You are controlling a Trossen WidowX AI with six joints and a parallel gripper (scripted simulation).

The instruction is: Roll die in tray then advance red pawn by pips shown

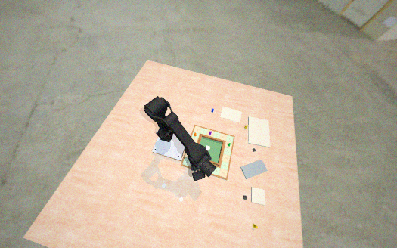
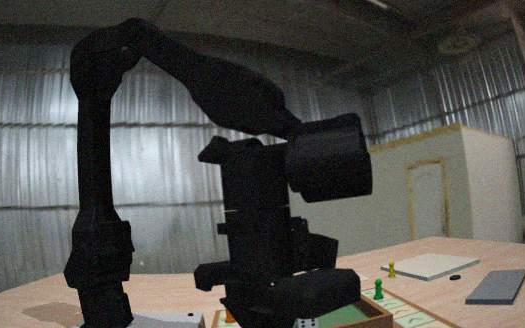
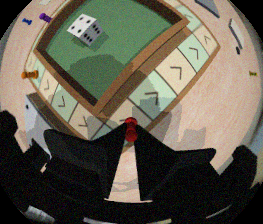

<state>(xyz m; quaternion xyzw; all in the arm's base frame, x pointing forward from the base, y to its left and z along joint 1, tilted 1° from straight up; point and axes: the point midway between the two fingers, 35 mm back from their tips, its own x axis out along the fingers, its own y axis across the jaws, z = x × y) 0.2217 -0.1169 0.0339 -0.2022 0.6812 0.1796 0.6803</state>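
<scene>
My gripper (image 3: 130, 127) is shut on the red pawn (image 3: 131, 121), low over the near corner of the board (image 1: 225, 159) (image 3: 174, 70). The pawn's base is hidden between the fingers, so I cannot tell whether it touches the board. The arm hides it in the top view. The white die (image 1: 208, 147) (image 2: 307, 322) (image 3: 85, 29) lies in the green tray (image 1: 216, 149) (image 3: 142, 68), apart from the gripper, with several pips on its top face. Orange (image 1: 195, 134) (image 2: 229, 316) (image 3: 30, 75), purple (image 1: 210, 132) (image 3: 45, 18) and green (image 1: 228, 144) (image 2: 378, 290) pawns stand on the board.
A blue pawn (image 1: 212, 110) (image 3: 27, 21) and a yellow pawn (image 1: 246, 126) (image 2: 391, 270) stand off the board. Pale flat panels (image 1: 258, 132), a grey slab (image 1: 254, 168) and dark discs (image 1: 245, 197) lie beyond it. Another yellow piece (image 1: 255, 226) is near the table's front.
</scene>
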